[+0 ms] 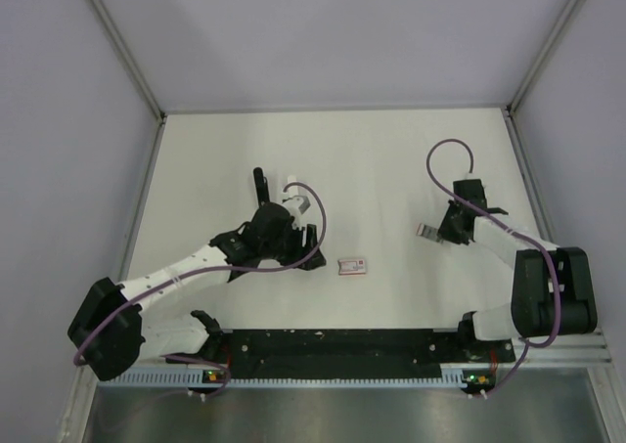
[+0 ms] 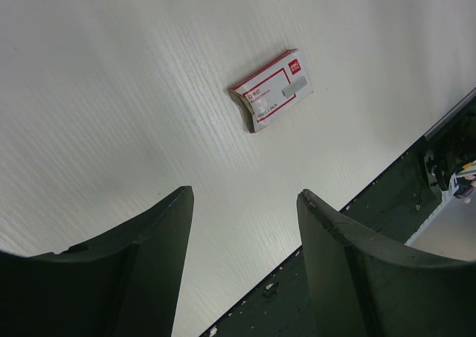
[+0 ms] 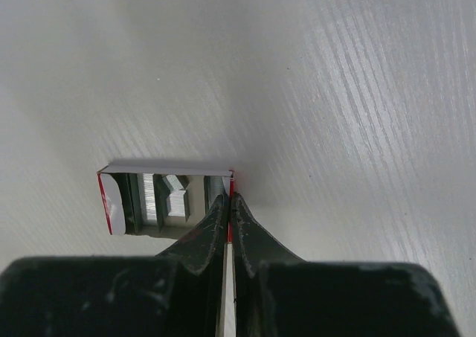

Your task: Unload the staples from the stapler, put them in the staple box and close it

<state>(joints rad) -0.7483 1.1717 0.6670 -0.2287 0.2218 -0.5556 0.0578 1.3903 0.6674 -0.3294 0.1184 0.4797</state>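
My right gripper (image 3: 229, 197) is shut on the side wall of a small open red-and-white box (image 3: 111, 196) and holds it at the table surface. Silvery-grey staples (image 3: 149, 197) lie in strips inside that box. In the top view this gripper (image 1: 435, 232) and the box (image 1: 424, 231) are at the right. My left gripper (image 2: 245, 196) is open and empty, above the table. A black stapler (image 1: 259, 183) stands partly hidden behind the left arm, beyond the left gripper (image 1: 309, 240).
An open-ended red-and-white staple box (image 1: 353, 265) lies on the table between the arms; it also shows in the left wrist view (image 2: 271, 90). The black base rail (image 1: 333, 345) runs along the near edge. Grey walls enclose the white table (image 1: 391, 159).
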